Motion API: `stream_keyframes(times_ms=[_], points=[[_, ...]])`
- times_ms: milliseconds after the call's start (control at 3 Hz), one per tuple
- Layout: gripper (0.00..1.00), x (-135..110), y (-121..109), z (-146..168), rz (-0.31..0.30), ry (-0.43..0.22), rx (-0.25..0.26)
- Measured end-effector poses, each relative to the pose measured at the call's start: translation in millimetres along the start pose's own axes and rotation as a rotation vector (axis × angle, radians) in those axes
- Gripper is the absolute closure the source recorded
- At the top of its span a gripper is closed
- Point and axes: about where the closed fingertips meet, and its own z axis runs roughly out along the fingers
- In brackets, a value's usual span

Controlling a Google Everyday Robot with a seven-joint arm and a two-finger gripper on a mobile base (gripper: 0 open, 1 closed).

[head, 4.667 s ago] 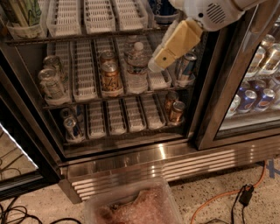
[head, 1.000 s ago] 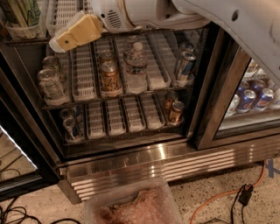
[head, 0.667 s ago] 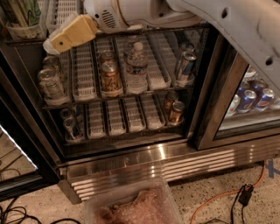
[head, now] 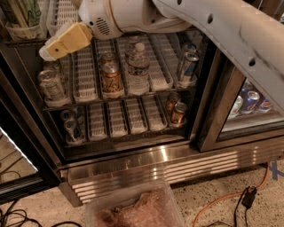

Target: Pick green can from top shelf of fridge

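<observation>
Fridge (head: 206, 116) takes up most of what we're looking at, door open, dark frame, with a ribbed steel grille (head: 155, 170) running along the bottom. Next biggest is the white arm (head: 213, 26), which comes in from the upper right and crosses the whole top of the view. On the right there's a second glass door (head: 248, 111) with some blue cans (head: 250, 102) behind it. On the floor in front sits a clear plastic tub (head: 100, 208) with something pinkish brown in it. Up at the top edge we can just see the top shelf (head: 62, 11) with its white slotted trays, and the green can (head: 30, 11) stands upright at the far left end of it, in a pale tray, with another one like it just beside it. The gripper (head: 55, 46), tan coloured, hangs just below and to the right of that green can, in front of the left trays and not touching the can as far as we can see; honestly we can't tell if the jaws are spread or pressed together. The middle rack has a water bottle (head: 138, 66), two orange-brown cans (head: 111, 77) and a silvery can (head: 187, 64). An orange cable (head: 222, 201) trails over the floor at the lower right.
</observation>
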Motion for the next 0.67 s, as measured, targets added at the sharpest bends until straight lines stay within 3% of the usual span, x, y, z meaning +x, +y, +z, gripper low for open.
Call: stream_keyframes(times_ms=[667], points=[[0.0, -7.7, -9.7, 21.9, -0.021, -0.051, -0.001]])
